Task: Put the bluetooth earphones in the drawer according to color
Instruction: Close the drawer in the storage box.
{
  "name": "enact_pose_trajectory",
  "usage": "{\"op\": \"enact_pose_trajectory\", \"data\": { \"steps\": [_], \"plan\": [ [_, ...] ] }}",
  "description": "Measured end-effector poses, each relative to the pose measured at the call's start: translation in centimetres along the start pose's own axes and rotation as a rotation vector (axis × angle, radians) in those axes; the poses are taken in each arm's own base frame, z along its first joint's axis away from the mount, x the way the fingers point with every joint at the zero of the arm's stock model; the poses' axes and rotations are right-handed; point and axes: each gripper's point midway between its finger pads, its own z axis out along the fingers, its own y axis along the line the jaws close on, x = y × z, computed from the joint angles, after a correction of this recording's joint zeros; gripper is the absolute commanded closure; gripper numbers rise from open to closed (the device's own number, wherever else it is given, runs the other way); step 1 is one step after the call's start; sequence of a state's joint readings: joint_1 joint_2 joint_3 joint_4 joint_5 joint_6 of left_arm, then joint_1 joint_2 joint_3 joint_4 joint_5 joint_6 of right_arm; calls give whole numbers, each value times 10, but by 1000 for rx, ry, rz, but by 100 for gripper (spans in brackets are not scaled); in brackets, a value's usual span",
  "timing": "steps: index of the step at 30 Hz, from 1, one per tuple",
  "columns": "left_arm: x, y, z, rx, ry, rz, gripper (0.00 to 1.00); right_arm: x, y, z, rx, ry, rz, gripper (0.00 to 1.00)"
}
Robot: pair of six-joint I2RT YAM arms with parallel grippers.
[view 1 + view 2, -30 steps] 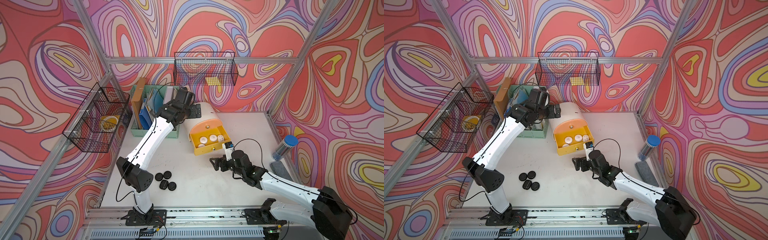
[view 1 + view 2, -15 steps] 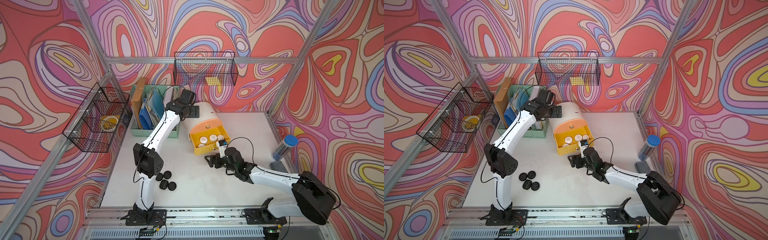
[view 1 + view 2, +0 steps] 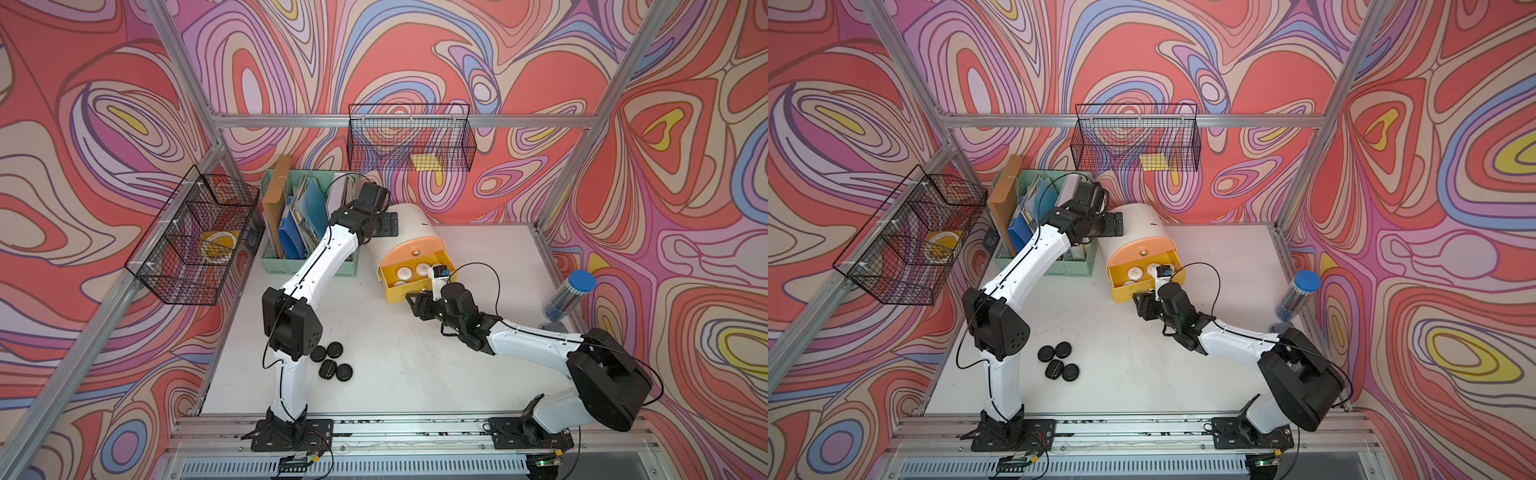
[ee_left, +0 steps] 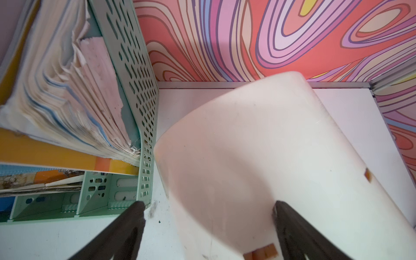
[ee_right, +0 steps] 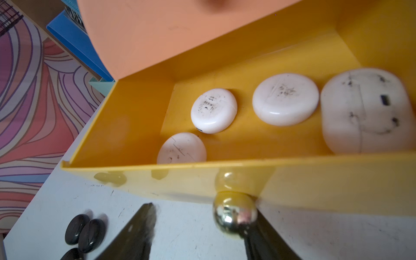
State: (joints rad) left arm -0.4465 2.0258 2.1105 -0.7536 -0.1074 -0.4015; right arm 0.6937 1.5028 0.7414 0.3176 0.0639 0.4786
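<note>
Swirling walls of red, pink and lilac enclose a white table, seen from above in both top views. At the back centre stands the drawer chest, a small white barrel-topped unit; its peach top front is closed and the yellow drawer beneath it is pulled out towards the arms. Four white earphone cases lie inside the yellow drawer, scuffed with dark marks; three sit in a loose row and one rests against the front wall. Four black earphone cases lie clustered on the table, well apart from the chest and beside the left arm's lower section. The right gripper sits at the yellow drawer's front with its jaws parted around the gold knob; one finger touches the knob while the other stands clear of it, so the knob is not clamped. The left gripper hangs over the rear of the chest with its jaws spread wide; one finger is above the white top, the other above the gap beside the mint-green file holder; whether either touches anything cannot be told. The file holder, packed with papers and folders, stands just beside the chest. Two black wire baskets hang on the walls.
</note>
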Motion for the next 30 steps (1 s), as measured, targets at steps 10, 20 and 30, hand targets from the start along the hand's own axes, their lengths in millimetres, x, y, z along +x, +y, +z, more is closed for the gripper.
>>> {"op": "enact_pose_trajectory", "data": {
  "steps": [10, 20, 30],
  "plan": [
    [-1, -2, 3, 17, -12, -16, 8, -28, -12, 37, 23, -75, 30, 45],
    [2, -3, 1, 31, -11, -22, 8, -49, -14, 25, -40, -138, 69, 49],
    [3, -6, 1, 51, -5, -23, 8, -57, -35, 25, -25, -158, 154, 67]
  ]
}}
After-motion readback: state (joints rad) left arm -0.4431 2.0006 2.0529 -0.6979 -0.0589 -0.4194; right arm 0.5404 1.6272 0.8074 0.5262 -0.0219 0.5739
